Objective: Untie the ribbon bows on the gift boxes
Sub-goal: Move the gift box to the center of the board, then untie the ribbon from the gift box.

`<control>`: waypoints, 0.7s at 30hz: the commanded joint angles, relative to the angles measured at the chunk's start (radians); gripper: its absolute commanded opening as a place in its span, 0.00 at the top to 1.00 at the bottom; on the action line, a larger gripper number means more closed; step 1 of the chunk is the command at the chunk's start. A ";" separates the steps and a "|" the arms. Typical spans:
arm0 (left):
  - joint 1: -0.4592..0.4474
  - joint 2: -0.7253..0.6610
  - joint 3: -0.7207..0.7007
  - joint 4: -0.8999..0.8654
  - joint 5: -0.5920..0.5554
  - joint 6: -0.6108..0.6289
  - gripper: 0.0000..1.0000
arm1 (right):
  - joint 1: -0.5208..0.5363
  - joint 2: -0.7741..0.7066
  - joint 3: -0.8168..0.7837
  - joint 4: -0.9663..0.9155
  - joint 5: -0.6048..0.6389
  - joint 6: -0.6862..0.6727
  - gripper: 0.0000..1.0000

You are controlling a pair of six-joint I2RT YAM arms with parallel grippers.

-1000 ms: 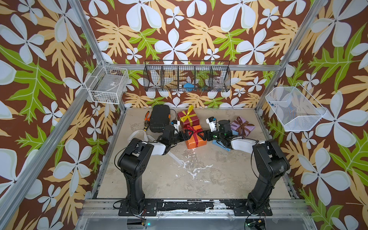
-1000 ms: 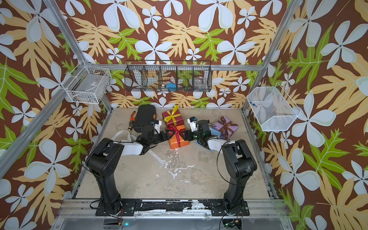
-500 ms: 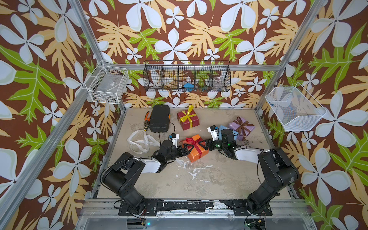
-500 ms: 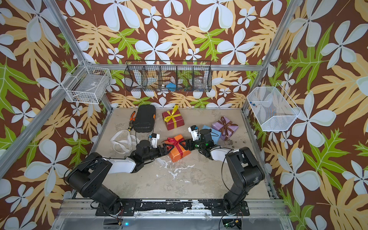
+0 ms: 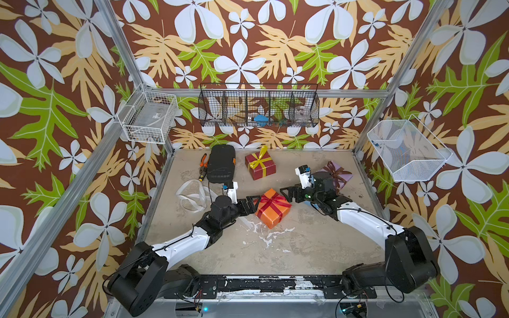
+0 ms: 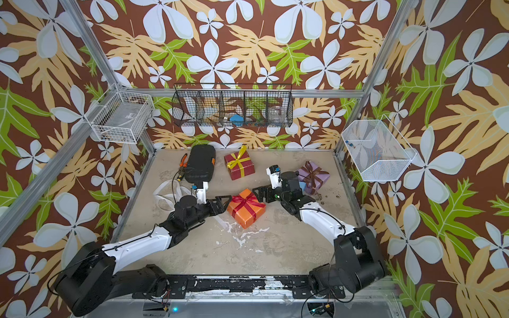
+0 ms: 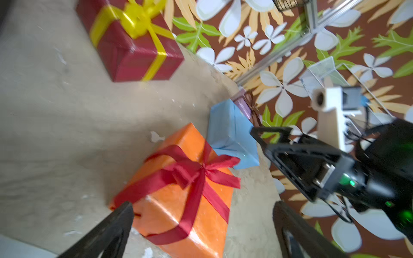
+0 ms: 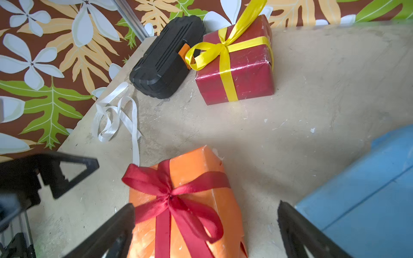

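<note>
1. Your left gripper [image 5: 254, 202] stood with its jaws spread wide and nothing between them, just left of the orange box [image 5: 272, 208] at centre frame in both top views. In the left wrist view its two fingers [image 7: 116, 225] framed the near corner of that box without clamping it.
2. Your right gripper [image 5: 287, 192] was likewise released and empty, just right of the same box. One finger [image 8: 111, 227] sat against the box's side in the right wrist view; whether it actually touched, I cannot tell.
3. Judgement: you put the arms on opposite sides so that each can take one tail of the red bow [image 5: 274, 202] and pull outward.
4. The red bow sat tied on top of the orange box, loops and tails intact, so this one is not yet undone.
5. The light blue box [image 7: 230, 136] lay bare just right of the orange box, mostly hidden behind your right gripper in the top views. A loose white ribbon [image 5: 191, 195] lay at centre left on the table [image 5: 275, 247], likely set there to keep it clear of the work.
6. The dark red box [image 5: 260, 166] with its yellow bow [image 5: 260, 159] stood upper centre, beside the black case [image 5: 221, 168]; bow still tied.
7. The lilac box [image 5: 337, 173] with a brown bow [image 5: 334, 170] stood upper right, behind your right wrist; also tied.
8. Judgement: one of four looks done; a poor grasp on the satin tails could drag the box rather than slip the knot.
</note>
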 commanded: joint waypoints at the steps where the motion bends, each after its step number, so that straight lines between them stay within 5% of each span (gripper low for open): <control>1: 0.063 0.012 0.010 -0.047 -0.046 0.059 0.01 | 0.012 -0.044 -0.016 -0.088 0.022 -0.039 0.23; 4: 0.127 0.076 0.029 -0.031 0.020 0.036 0.05 | 0.062 -0.087 -0.062 -0.122 0.085 -0.058 0.40; 7: 0.142 0.133 0.048 -0.022 0.054 0.024 0.07 | 0.150 -0.093 -0.080 -0.179 0.202 -0.076 0.45; 16: 0.142 0.224 0.051 0.061 0.143 -0.008 0.08 | 0.204 -0.007 -0.051 -0.172 0.398 -0.119 0.41; 21: 0.142 0.261 0.053 0.085 0.179 -0.016 0.09 | 0.204 0.056 -0.013 -0.152 0.375 -0.171 0.40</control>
